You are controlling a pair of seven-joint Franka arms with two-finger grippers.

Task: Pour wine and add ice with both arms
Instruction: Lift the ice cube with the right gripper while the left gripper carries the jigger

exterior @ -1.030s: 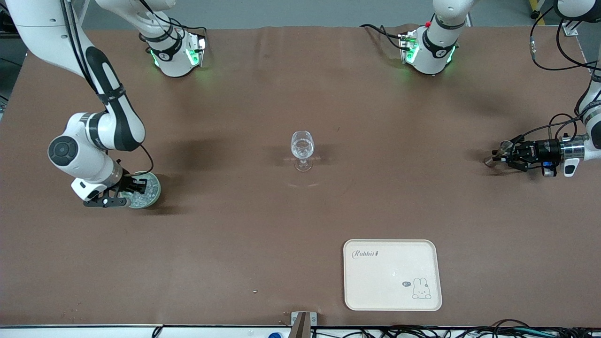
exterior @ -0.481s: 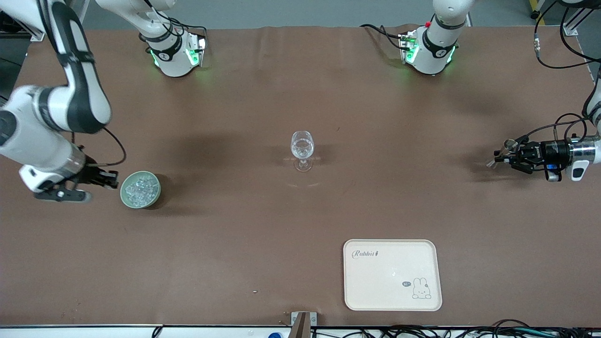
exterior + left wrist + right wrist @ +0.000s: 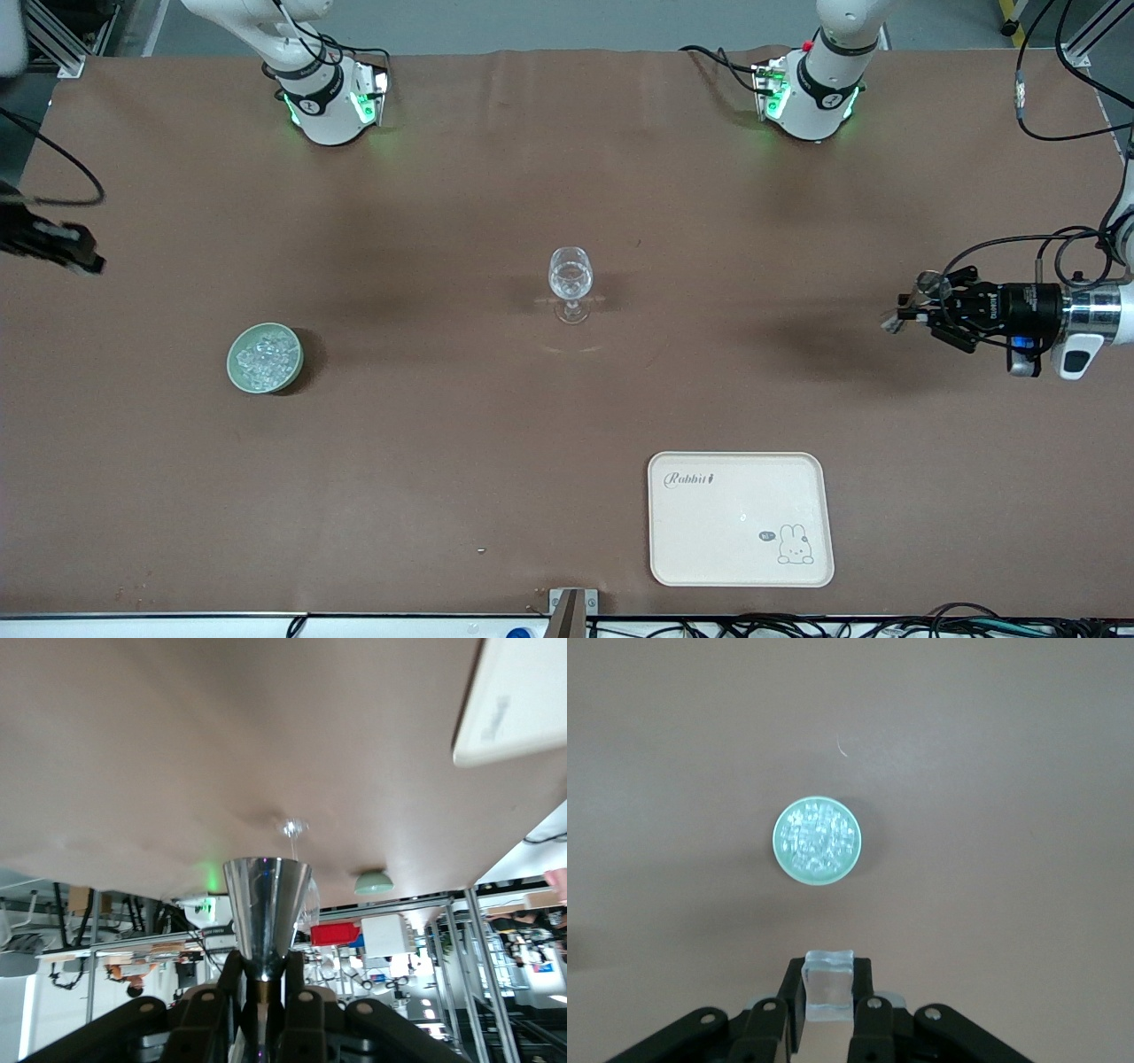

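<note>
A clear wine glass (image 3: pixel 570 282) stands mid-table with a little clear wine in its bowl; it also shows in the left wrist view (image 3: pixel 291 828). A pale green bowl (image 3: pixel 265 357) of ice cubes (image 3: pixel 816 839) sits toward the right arm's end. My right gripper (image 3: pixel 87 262) is high in the air by that end's table edge. It is shut on one clear ice cube (image 3: pixel 829 985), with the bowl (image 3: pixel 780 859) below it. My left gripper (image 3: pixel 905 312) is in the air at the left arm's end, shut on the stem of a steel conical measuring cup (image 3: pixel 266 908).
A cream tray (image 3: pixel 741 567) with a rabbit drawing lies nearer the front camera than the glass, toward the left arm's end. The two arm bases (image 3: pixel 328 102) (image 3: pixel 811 97) stand at the table's back edge. Cables hang by the left arm.
My right gripper has lifted out of the bowl with an ice cube and swung up toward the table edge. My left gripper has shifted a little toward the glass with the cup.
</note>
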